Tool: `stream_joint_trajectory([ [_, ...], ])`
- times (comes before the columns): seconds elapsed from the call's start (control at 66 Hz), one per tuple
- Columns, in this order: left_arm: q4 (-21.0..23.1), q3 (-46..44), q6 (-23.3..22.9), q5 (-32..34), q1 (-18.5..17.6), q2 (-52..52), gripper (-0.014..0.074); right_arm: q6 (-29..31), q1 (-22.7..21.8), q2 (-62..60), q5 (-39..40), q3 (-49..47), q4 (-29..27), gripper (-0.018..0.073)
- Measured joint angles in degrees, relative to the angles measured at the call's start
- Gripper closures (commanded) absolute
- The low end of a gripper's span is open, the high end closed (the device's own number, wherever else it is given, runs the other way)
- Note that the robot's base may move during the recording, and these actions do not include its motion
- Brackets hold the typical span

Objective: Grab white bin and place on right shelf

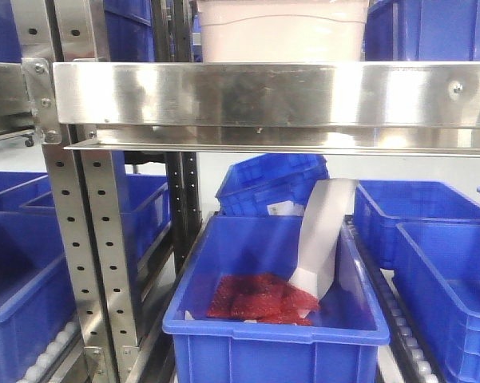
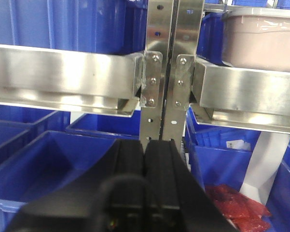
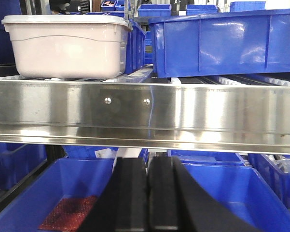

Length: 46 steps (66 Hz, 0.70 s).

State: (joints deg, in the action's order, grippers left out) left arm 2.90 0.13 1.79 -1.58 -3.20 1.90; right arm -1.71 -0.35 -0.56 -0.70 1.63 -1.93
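looks like the job is basically done: the white bin (image 3: 67, 46) is already parked on the right shelf (image 3: 145, 113), both grippers' fingers (image 3: 145, 193) (image 2: 145, 179) are pressed shut on nothing, so only a pull-back is needed.

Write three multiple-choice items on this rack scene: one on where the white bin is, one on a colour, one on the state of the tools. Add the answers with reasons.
1. Where is the white bin?
A. On the right shelf, beside a blue crate
B. On the floor
C. Inside a blue crate

2. What colour are the packets in the lower front crate?
A. Green
B. Red
C. Yellow

3. How are the left tool and right tool?
A. Both wide open
B. Both shut, empty
C. Both gripping the bin

Answers: 1 A, the bin sits behind the steel rail. 2 B, they show red on blue. 3 B, each tool's fingers meet with nothing between.
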Motion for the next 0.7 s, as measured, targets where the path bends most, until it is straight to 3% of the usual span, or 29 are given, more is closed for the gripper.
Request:
stream_joint_trajectory([
  [0.273, 0.4, 1.5, 0.2, 1.3, -6.0, 0.0, 0.0713, 0.0, 0.0, 0.0, 0.0, 0.0, 0.0, 0.0494],
  [0.696, 0.4, 1.5, 0.3, 0.6, -4.5, -2.6, 0.0713, 0.0, 0.0, 0.0, 0.1, 0.0, 0.0, 0.0494],
])
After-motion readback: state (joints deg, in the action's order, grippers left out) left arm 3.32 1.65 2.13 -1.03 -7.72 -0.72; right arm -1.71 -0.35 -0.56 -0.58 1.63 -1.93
